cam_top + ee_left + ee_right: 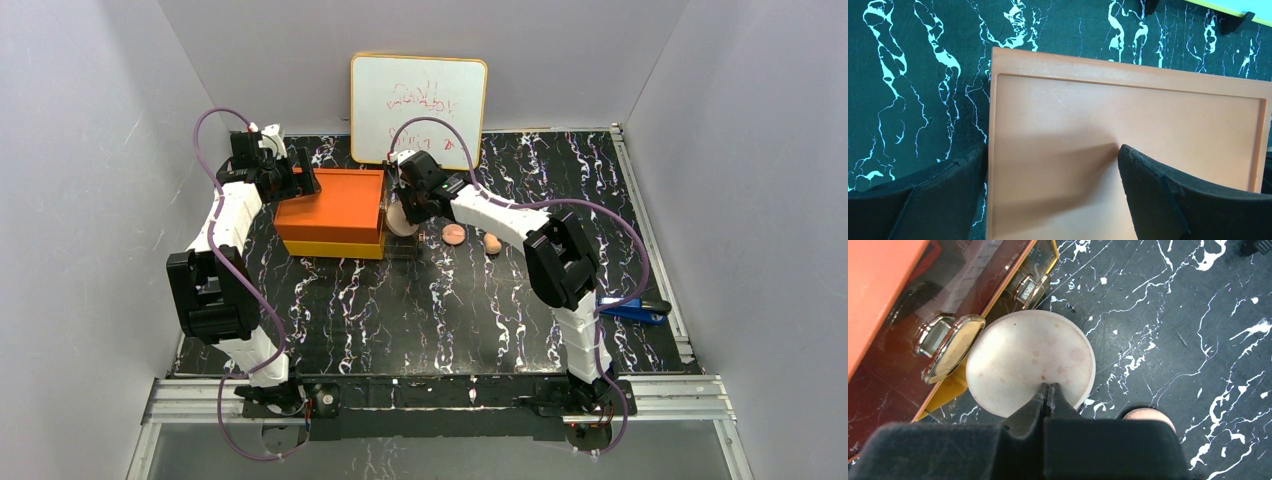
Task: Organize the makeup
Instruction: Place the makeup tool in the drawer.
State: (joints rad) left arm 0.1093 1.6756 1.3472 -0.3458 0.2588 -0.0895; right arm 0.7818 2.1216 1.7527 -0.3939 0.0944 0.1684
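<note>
Lying loose: a flat round peach disc (453, 234) and a tan egg-shaped sponge (492, 243) sit near each other but apart on the table. Both are to the right of the box, just on the near side of the right arm.
Held makeup: a pale whitish round pad (1030, 362), smooth-rimmed and faintly pink-speckled. It sits in front of the box's clear drawer front and overlaps a gold knob (950, 347) in the wrist view.
Right gripper (1048, 390): fingertips pressed together, nipping the pad's near rim.
Left gripper (1052, 150): jaws spread wide and holding nothing. One finger is over the lid, the other past its left edge; contact cannot be told.
Box: a big orange plastic box (332, 205) on a yellow base, towards the table's far left.
Surface: a black tabletop with white marble veins (420, 320).
Room: plain grey walls. A yellow-framed whiteboard with red scribbles (418, 108) stands at the back. A blue stapler-like object (635, 308) lies at the right edge.
</note>
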